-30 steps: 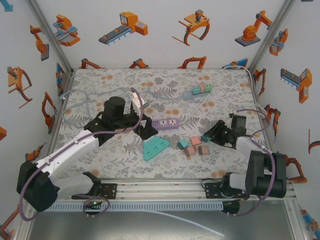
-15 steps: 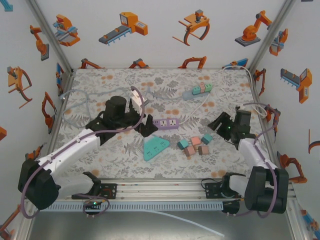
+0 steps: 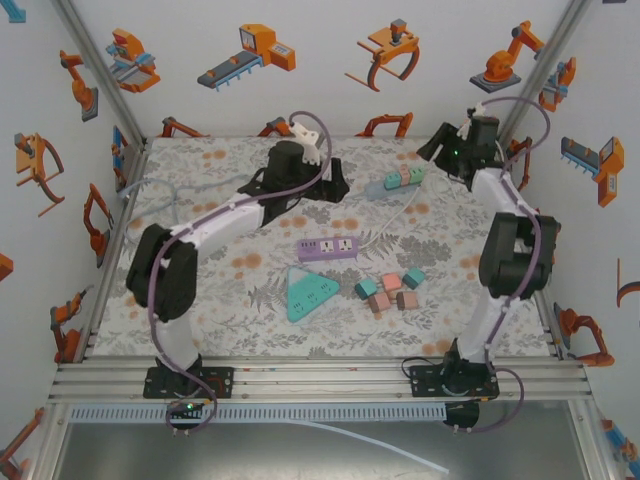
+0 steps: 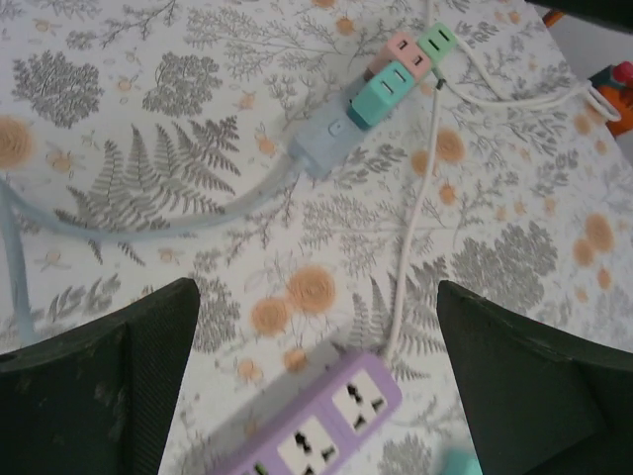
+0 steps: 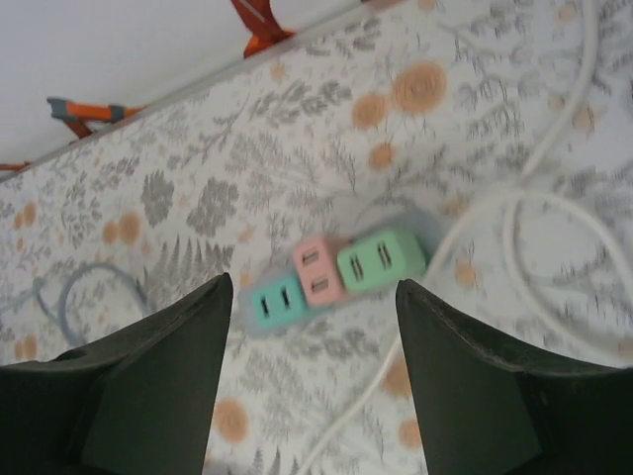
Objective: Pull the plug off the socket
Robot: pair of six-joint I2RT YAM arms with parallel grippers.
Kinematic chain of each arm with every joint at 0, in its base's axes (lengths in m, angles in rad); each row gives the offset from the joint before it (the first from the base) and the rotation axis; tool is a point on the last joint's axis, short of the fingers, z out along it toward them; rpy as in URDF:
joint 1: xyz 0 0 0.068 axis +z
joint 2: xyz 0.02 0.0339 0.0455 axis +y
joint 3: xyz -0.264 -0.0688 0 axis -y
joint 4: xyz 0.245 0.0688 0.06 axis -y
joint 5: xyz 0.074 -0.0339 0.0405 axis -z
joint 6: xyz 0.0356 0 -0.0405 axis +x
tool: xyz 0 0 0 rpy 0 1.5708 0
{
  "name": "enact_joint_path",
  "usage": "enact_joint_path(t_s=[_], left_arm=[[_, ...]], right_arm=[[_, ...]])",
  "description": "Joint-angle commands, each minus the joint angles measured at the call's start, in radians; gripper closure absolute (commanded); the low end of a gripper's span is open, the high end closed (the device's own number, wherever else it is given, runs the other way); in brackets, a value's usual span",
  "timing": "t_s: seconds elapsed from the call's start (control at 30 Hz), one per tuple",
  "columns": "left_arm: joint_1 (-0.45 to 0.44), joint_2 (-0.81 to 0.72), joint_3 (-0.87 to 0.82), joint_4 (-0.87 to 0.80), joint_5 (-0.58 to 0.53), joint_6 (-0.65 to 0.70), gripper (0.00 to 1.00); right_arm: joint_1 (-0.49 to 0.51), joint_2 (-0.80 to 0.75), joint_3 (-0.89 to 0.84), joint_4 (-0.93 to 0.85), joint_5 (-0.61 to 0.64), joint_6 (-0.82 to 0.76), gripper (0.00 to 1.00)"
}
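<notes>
Plugs (image 4: 401, 61) in teal, pink and green sit side by side in the pale-blue socket strip (image 4: 321, 148), toward the table's far edge. Nearer me than that strip, a purple strip (image 4: 316, 430) is cut off by the frame's bottom. My left gripper (image 3: 335, 183) hangs just left of the blue strip, spread wide and empty. My right gripper (image 5: 314, 297), beyond it to the right, stands partly spread and empty; its view is blurred.

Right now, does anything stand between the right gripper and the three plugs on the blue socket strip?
Nothing visible does. The right gripper hangs open above the teal, pink and green plugs; the white cable lies beside them, not across.
</notes>
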Motion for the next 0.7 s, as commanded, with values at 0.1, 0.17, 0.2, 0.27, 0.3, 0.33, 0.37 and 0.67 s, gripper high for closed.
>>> enact_joint_path(t_s=[0.1,0.17,0.2,0.27,0.3,0.33,0.37,0.67], left_arm=[[-0.009,0.215,0.208,0.063,0.171,0.294,0.03],[-0.01,0.272,0.271,0.034,0.218,0.423,0.03],[-0.011,0.302,0.303,0.01,0.237,0.494,0.03],[-0.01,0.353,0.351,-0.015,0.245,0.597,0.03],[-0.006,0.379,0.374,-0.026,0.242,0.632,0.03],[-0.001,0.401,0.4,-0.046,0.251,0.653,0.03],[0.003,0.417,0.423,-0.067,0.268,0.665,0.03],[0.057,0.398,0.341,-0.082,0.329,0.67,0.03]], right_arm=[[0.002,0.296,0.381,-0.309,-0.062,-0.062,0.36],[0.005,0.345,0.434,-0.325,-0.124,-0.035,0.37],[0.008,0.359,0.445,-0.321,-0.151,-0.019,0.38],[0.019,0.366,0.44,-0.303,-0.191,-0.002,0.4],[0.028,0.362,0.429,-0.299,-0.196,0.009,0.41],[0.039,0.35,0.407,-0.293,-0.19,0.026,0.42],[0.049,0.336,0.376,-0.277,-0.188,0.045,0.42],[0.199,0.204,0.071,-0.084,-0.147,0.191,0.42]])
